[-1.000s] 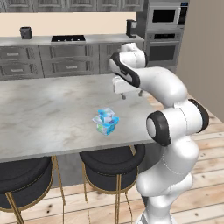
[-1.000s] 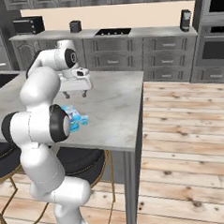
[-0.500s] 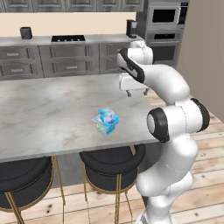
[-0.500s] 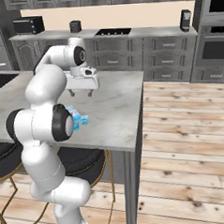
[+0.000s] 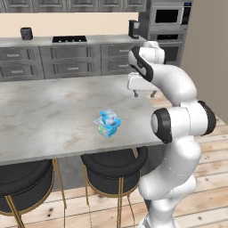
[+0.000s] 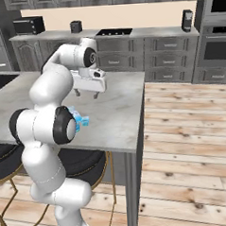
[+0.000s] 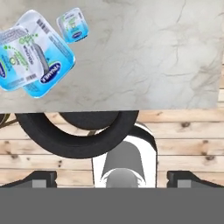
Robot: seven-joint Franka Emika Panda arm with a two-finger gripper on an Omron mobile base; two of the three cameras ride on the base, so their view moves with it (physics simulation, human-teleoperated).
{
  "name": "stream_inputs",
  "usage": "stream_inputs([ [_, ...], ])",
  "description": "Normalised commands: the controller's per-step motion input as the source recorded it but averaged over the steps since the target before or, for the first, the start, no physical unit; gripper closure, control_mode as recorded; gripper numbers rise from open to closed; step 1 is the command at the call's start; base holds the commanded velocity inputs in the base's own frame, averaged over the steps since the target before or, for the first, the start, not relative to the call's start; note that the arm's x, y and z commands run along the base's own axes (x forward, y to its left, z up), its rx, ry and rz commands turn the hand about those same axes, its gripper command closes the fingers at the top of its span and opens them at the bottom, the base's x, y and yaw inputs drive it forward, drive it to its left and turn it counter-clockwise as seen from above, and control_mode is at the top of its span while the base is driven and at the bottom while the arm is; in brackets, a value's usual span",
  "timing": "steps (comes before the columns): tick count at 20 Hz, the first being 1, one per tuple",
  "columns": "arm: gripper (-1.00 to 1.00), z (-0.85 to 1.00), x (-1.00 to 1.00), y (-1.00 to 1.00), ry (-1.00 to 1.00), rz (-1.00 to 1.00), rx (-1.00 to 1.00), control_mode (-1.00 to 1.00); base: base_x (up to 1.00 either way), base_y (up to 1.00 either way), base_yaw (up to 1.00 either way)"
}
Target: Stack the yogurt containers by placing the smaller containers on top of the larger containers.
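The larger container (image 7: 41, 54), a squarish blue-and-white yogurt pack, lies on the grey marble counter (image 7: 144, 57) at the upper left of the hand view. The smaller container (image 7: 73, 25), a tiny light-blue cup, stands close beside its far corner; I cannot tell if they touch. From the base views both read as one blue cluster (image 5: 108, 123) near the counter's front edge, partly hidden by my elbow in the right base view (image 6: 81, 120). My gripper (image 5: 143, 92) (image 6: 86, 93) hangs open and empty above the counter's right end, well clear of the yogurts.
Two black stools (image 5: 116, 162) (image 5: 22, 182) stand under the counter's front edge (image 7: 131, 109). Wooden floor (image 6: 183, 143) lies beyond the counter's right end. Grey cabinets with a cooktop (image 5: 69, 39) and an oven wall (image 5: 167, 18) line the back.
My gripper has swung toward the counter's right end, farther from the yogurts, staying open. The yogurts have not moved.
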Motion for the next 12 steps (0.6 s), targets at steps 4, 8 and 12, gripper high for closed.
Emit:
stream_inputs([
  [4,-1.00,-0.11,0.12,-0.20,0.15,-0.07,0.14,-1.00,0.00,0.00,0.00],
  [8,-1.00,-0.14,0.10,-0.11,0.09,-0.07,0.14,-1.00,0.00,0.00,0.00],
  [12,-1.00,-0.18,0.15,-0.01,0.01,-0.07,0.07,-1.00,0.00,0.00,0.00],
])
